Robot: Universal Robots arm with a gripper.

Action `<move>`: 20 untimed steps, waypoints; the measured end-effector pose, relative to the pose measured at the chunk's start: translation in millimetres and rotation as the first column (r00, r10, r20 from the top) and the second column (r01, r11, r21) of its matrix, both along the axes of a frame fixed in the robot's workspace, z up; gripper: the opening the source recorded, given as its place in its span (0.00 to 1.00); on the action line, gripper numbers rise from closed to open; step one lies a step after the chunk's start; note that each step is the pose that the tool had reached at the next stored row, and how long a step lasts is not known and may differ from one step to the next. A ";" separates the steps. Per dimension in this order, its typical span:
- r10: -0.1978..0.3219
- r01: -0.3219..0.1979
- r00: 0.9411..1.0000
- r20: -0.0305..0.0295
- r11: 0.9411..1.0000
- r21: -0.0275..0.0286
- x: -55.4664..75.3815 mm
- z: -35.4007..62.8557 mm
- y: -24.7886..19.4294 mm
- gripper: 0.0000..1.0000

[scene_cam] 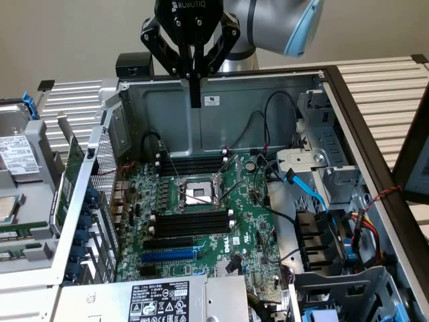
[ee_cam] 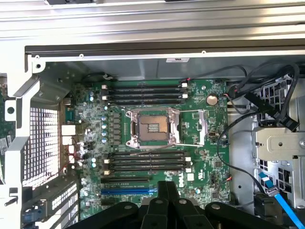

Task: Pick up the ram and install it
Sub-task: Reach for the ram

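Pincer: the gripper (scene_cam: 195,100) has its two fingers pressed together and pinches nothing. It hangs over the far wall of the computer case (scene_cam: 221,127), with the fingers pointing down.
Ram: the ram (scene_cam: 69,180) seems to be one of the thin green sticks in the grey holders just outside the case wall at the exterior view's lower left. I cannot make out its label.
Direction: from the gripper the ram lies toward the exterior view's left and lower, on the other side of that wall, well apart.
Long axis: the stick runs from left to right, toward the wall. This is about parallel to the memory slots (scene_cam: 191,221), which run parallel to the far and near edges of the motherboard (scene_cam: 248,235).
Slots: both banks, one on each side of the processor socket (scene_cam: 194,194), look empty. The blue slot (scene_cam: 171,255) lies closer to the near edge.
Room: above the stick the space looks free, but the wall and its perforated panel (scene_cam: 107,174) stand close beside it.
Progress: in my judgement the pick-up is not yet done.
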State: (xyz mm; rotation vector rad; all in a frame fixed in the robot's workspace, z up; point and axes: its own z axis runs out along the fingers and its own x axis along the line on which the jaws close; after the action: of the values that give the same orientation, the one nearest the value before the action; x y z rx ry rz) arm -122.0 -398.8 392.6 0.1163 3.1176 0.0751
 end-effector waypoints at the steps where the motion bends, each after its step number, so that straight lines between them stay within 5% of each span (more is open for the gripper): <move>1: 0.000 0.000 1.000 0.000 1.000 0.000 -3.3 0.1 0.0 0.10; 12: 0.000 0.000 1.000 0.010 1.000 0.000 -50.3 0.1 -0.2 0.10; 20: 0.000 0.000 1.000 0.010 1.000 0.000 -86.6 0.1 -0.5 0.10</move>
State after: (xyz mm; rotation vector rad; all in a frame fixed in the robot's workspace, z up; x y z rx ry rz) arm -208.6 -399.3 392.6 0.1158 3.1074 0.0752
